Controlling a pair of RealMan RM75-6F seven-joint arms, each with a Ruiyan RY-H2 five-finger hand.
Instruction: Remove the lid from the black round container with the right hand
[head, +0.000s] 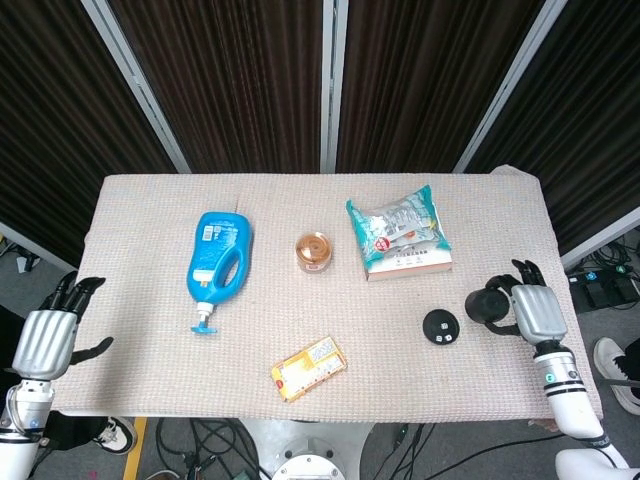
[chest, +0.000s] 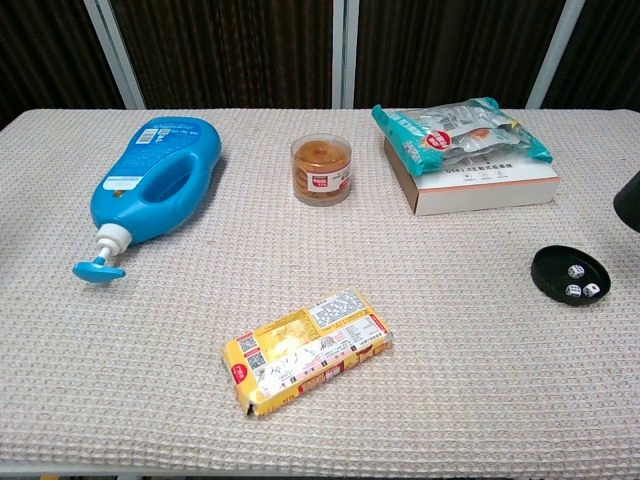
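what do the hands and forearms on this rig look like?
Both match: the left hand and the right hand have a silver ribbed back plate and black fingers. Each sits on a white forearm with a black wrist band and a small green light. A loose cable shows at the left wrist.

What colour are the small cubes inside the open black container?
The small cubes are white with dark dots, seen best in the chest view.

Blue pump bottle lying at nine o'clock; clear tub of brown snacks near centre; teal snack bag atop white box at two; yellow packet at six.
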